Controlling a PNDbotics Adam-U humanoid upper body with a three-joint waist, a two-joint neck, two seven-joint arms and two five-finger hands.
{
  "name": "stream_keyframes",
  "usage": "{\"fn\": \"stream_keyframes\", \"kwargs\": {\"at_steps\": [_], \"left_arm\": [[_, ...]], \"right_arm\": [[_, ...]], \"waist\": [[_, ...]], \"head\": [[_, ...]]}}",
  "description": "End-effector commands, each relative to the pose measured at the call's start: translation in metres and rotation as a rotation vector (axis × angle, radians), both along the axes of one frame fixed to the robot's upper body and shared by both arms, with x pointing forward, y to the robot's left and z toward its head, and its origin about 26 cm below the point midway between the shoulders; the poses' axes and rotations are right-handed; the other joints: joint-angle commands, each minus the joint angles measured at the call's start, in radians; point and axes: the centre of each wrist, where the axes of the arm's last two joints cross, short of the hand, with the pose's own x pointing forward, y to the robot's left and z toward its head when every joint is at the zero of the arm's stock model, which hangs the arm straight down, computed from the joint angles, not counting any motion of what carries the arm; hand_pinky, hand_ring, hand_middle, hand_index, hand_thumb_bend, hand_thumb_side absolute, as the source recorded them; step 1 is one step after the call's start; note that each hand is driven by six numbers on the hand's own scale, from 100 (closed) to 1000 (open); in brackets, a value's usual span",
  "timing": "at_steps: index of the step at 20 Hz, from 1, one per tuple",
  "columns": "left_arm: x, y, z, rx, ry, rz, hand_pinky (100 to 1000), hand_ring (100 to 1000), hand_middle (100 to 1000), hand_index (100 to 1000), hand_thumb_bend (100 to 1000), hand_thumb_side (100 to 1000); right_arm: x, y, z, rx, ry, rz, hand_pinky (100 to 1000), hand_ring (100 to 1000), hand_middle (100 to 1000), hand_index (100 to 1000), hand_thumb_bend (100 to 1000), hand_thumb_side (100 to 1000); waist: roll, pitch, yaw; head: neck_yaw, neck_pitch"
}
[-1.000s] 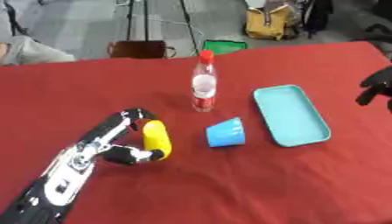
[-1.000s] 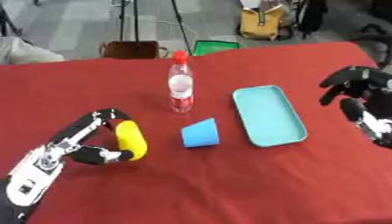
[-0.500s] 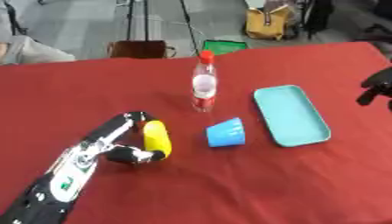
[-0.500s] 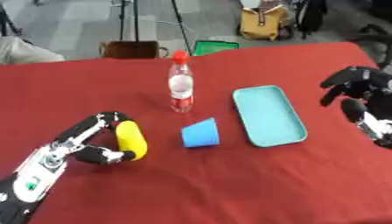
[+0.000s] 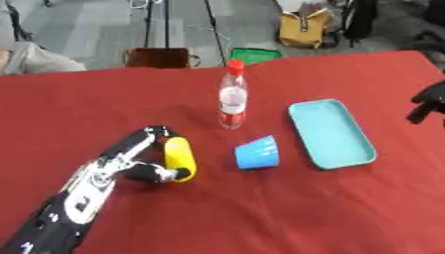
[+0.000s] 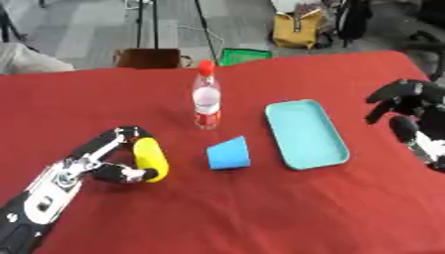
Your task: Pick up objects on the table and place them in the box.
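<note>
At lower left, my left hand [image 5: 130,166] stays curled around the yellow cylindrical object [image 5: 180,158], still on the red table [image 5: 260,213], so nothing has reached the teal box [image 5: 330,133] at centre right; my right hand [image 6: 408,106] hovers half-curled, empty.

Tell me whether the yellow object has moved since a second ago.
No. The yellow object keeps its place left of the blue cup, in the left hand.

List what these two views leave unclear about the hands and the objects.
- Right hand: left eye view cuts it at the right edge; its fingers are blurred in the right eye view.
- Yellow object: the left hand curls round it, hiding its near end.
- Bottle: label too blurred to read.
- Blue cup: lying on its side, inside unseen.
</note>
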Motion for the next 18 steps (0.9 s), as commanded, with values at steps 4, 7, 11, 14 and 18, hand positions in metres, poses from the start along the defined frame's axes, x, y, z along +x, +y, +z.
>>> {"fn": "stream_keyframes", "kwargs": {"at_steps": [4,7,11,14,18], "left_arm": [[0.0046,-0.0041,-0.0029,0.000,0.004,-0.007,626,837,717,787,364,525],[0.0061,-0.0056,-0.0034,0.004,0.009,-0.013,624,833,711,782,319,508],[0.0068,-0.0073,-0.0060,0.009,0.024,-0.017,618,814,678,749,100,370],[0.0067,-0.0082,-0.0070,0.006,0.034,-0.015,602,796,650,715,100,317],[0.0059,-0.0102,-0.0060,-0.018,0.041,-0.002,581,783,626,686,100,305]], "right_arm": [[0.0006,-0.0010,0.0091,-0.107,-0.164,0.113,608,559,670,759,253,487],[0.0006,-0.0009,0.0091,-0.107,-0.164,0.114,608,559,670,759,253,487],[0.0005,-0.0011,0.0089,-0.108,-0.163,0.113,608,559,670,760,253,487],[0.0005,-0.0012,0.0090,-0.107,-0.163,0.112,608,559,670,759,253,487],[0.0004,-0.0012,0.0088,-0.107,-0.162,0.112,608,558,671,759,253,489]], "waist": [[-0.006,-0.004,-0.002],[-0.006,-0.004,-0.002],[-0.005,-0.003,-0.004],[-0.004,-0.003,-0.005],[-0.003,-0.004,-0.006]], "head": [[0.002,-0.009],[0.003,-0.009],[0.004,-0.009],[0.004,-0.010],[0.004,-0.011]]}}
